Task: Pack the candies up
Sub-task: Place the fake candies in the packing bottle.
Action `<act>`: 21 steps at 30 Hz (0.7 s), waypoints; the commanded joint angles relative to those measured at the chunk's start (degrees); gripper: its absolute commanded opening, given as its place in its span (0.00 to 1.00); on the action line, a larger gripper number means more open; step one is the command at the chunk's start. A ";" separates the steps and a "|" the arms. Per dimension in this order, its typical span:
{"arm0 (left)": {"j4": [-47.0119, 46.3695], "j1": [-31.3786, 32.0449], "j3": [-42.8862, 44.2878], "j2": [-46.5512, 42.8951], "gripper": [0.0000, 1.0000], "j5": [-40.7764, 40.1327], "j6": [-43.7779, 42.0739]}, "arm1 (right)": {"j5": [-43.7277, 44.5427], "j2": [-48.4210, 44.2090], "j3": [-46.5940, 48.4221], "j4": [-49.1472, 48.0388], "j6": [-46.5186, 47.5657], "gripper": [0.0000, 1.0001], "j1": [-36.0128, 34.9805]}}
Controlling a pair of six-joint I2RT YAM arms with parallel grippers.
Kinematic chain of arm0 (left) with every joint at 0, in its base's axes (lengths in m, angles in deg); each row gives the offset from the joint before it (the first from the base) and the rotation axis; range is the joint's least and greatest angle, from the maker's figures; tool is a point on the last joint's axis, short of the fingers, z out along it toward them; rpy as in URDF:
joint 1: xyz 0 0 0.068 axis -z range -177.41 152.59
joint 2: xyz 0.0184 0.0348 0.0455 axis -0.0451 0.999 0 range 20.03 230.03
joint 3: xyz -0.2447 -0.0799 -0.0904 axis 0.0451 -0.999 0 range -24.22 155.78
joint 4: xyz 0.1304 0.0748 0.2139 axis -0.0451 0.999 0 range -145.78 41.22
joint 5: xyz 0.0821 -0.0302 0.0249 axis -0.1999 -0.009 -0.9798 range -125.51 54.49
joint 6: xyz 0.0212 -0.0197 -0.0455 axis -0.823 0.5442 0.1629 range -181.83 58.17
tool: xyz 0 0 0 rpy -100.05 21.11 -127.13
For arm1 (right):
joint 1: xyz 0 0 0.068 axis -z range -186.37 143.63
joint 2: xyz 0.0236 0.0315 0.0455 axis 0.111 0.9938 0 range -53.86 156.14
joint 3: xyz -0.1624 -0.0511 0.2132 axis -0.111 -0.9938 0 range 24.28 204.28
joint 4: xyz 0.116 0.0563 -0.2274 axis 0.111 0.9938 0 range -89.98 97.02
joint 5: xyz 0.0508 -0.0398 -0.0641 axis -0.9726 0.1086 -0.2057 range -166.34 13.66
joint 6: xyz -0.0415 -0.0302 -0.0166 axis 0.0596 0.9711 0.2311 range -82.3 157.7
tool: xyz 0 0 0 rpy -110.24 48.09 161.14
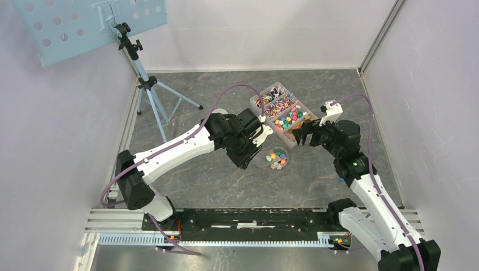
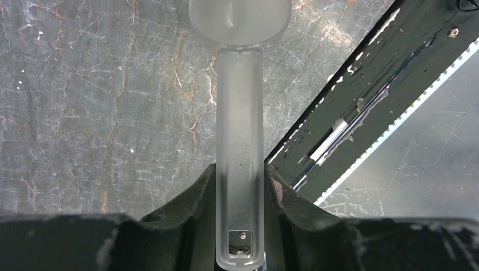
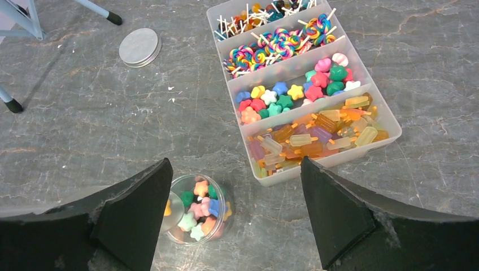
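Note:
The candies (image 3: 270, 99) fill a clear divided tray (image 3: 393, 127): lollipops at the back, star and heart shapes in the middle, amber, purple and clear popsicle shapes in front. More star candies (image 3: 202, 206) lie in a small clear jar (image 1: 277, 158) in front of the tray (image 1: 282, 111). My left gripper (image 1: 252, 158) (image 2: 240, 175) is shut on the handle of a frosted plastic scoop (image 2: 240, 113). The scoop's bowl (image 2: 240, 20) looks empty and sits at the jar's left rim. My right gripper (image 1: 303, 134) (image 3: 234, 164) stands open above the jar and the tray's near edge, holding nothing.
A grey round lid (image 3: 139, 47) lies on the table to the left of the tray. A tripod (image 1: 148, 84) with a perforated blue board stands at the back left. The black base rail (image 2: 361, 101) runs along the near edge.

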 commanded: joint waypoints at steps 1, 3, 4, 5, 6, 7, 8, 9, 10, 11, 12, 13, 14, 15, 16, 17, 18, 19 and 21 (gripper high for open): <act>0.24 0.46 2.62 0.50 0.02 0.03 1.20 | -0.71 -0.46 -0.37 -2.71 0.82 0.90 -0.25; 0.24 0.55 2.73 0.59 0.02 -0.08 1.26 | -0.79 -0.45 -0.22 -2.73 0.82 0.90 -0.26; 0.28 0.55 2.85 0.59 0.02 -0.16 1.20 | -0.75 -0.53 -0.18 -2.71 0.86 0.90 -0.30; 0.29 0.55 2.96 0.61 0.02 -0.10 1.20 | -0.78 -0.55 -0.11 -2.77 0.79 0.90 -0.31; 0.33 0.54 3.05 0.60 0.02 -0.14 1.19 | -0.81 -0.53 -0.15 -2.79 0.85 0.90 -0.29; 0.41 0.54 3.23 0.62 0.02 -0.28 1.19 | -0.83 -0.49 -0.19 -2.88 0.89 0.90 -0.30; 0.54 0.55 3.38 0.59 0.02 -0.32 1.19 | -0.83 -0.37 -0.20 -2.94 0.80 0.90 -0.36; 0.68 0.55 3.60 0.59 0.02 -0.24 1.19 | -0.79 -0.32 -0.24 -2.98 0.84 0.90 -0.29; 0.88 0.64 3.82 0.61 0.02 -0.24 1.11 | -0.90 -0.10 -0.24 -3.05 0.86 0.90 -0.26; 1.19 0.60 4.02 0.59 0.02 -0.26 1.11 | -0.97 0.06 -0.37 -3.12 0.77 0.90 -0.30; 1.36 0.63 4.30 0.68 0.02 -0.40 1.11 | -1.03 0.32 -0.36 -3.13 0.77 0.91 -0.31; 1.66 0.64 4.50 0.65 0.02 -0.45 1.11 | -1.14 0.40 -0.37 -3.15 0.77 0.91 -0.24; 1.96 0.65 4.68 0.76 0.02 -0.68 1.11 | -1.19 0.50 -0.32 -3.16 0.77 0.91 -0.29; 2.45 0.63 5.16 0.90 0.02 -0.85 1.19 | -1.25 0.64 -0.37 -3.27 0.78 0.91 -0.30; 2.95 0.63 5.47 1.06 0.02 -0.92 1.28 | -1.26 0.60 -0.37 -3.40 0.63 0.91 -0.29; 3.25 0.64 5.78 1.23 0.02 -1.01 1.28 | -1.25 0.58 -0.37 -3.42 0.69 0.91 -0.25; 3.63 0.64 5.96 1.30 0.02 -1.12 1.37 | -1.28 0.58 -0.37 -3.52 0.60 0.91 -0.31; 3.89 0.64 6.05 1.45 0.02 -1.25 1.28 | -1.23 0.62 -0.37 -3.50 0.57 0.91 -0.31; 4.90 0.58 6.35 2.01 0.02 -2.41 1.28 | -1.34 0.63 -0.45 -3.60 0.50 0.91 -0.26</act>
